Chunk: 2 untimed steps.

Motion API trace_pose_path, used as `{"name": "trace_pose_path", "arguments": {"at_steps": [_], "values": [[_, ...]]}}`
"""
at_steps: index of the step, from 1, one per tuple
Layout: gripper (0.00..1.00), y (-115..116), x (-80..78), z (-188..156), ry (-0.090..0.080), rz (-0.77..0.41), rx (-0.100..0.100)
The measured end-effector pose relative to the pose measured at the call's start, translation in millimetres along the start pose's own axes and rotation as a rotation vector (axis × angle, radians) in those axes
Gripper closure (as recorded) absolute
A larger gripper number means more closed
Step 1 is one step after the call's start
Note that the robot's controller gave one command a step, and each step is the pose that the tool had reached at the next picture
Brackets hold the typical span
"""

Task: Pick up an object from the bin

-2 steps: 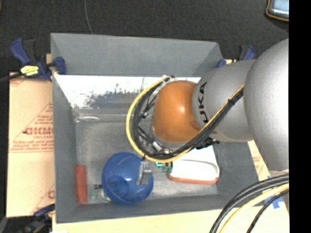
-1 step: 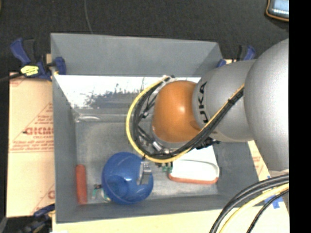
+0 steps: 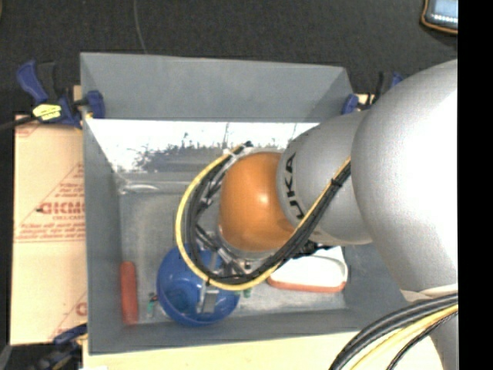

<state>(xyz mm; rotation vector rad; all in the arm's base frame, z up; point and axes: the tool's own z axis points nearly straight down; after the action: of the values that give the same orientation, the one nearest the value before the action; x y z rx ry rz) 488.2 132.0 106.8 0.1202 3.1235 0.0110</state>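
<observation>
Reaching in from the right, the arm (image 3: pixel 400 176) hangs over the bin (image 3: pixel 208 91), its orange wrist cover (image 3: pixel 250 199) and looped yellow cable (image 3: pixel 182 214) hiding much of the floor. The claw (image 3: pixel 209 287) sits over a round blue bowl (image 3: pixel 179 287) at the near left-centre; whether it is released or clenched I cannot tell. A red cylinder (image 3: pixel 129 291) lies just left of the bowl, and a white orange-rimmed piece (image 3: pixel 316 277) lies to its right.

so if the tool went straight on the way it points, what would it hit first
Probably the blue bowl: the tool points down at it. Depth is unclear, so it may already touch it. The red stick lies off to the side, out of that line.
</observation>
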Motion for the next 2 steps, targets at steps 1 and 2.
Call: {"name": "trace_pose_path", "arguments": {"at_steps": [1,2], "values": [[0.00,20,-31.6,-4,-0.005,0.064,0.001],[1.00,-60,-8.7,-2,-0.013,0.031,0.000]]}}
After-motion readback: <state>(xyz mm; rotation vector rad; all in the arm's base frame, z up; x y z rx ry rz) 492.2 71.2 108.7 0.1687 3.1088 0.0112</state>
